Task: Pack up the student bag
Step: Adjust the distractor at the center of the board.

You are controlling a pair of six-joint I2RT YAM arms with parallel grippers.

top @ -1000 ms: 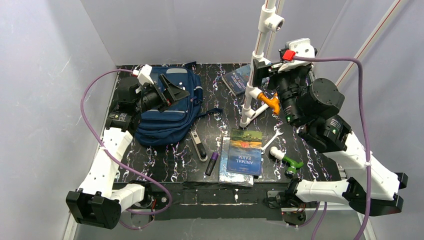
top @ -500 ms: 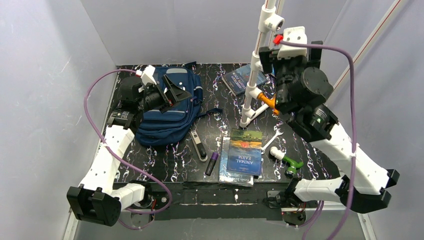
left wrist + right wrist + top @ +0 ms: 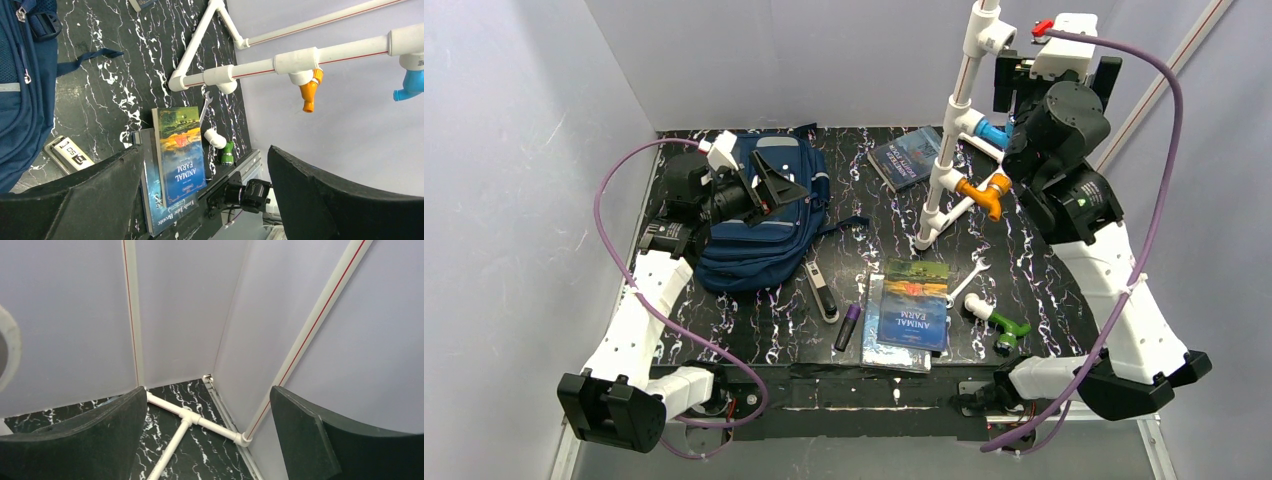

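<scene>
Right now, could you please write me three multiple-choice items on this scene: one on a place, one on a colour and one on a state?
1. Where does the bag lie?
A. near right
B. far left
C. near centre

2. What colour is the marker?
A. yellow
B. red
C. purple

3. How is the left gripper?
A. open, holding nothing
B. shut on the bag
C. shut, empty

Answers:
1 B: the top view shows it at the far left, by the back wall.
2 C: its body is purple in the top view.
3 A: in the wrist view its jaws stand wide apart with nothing between them.
</scene>
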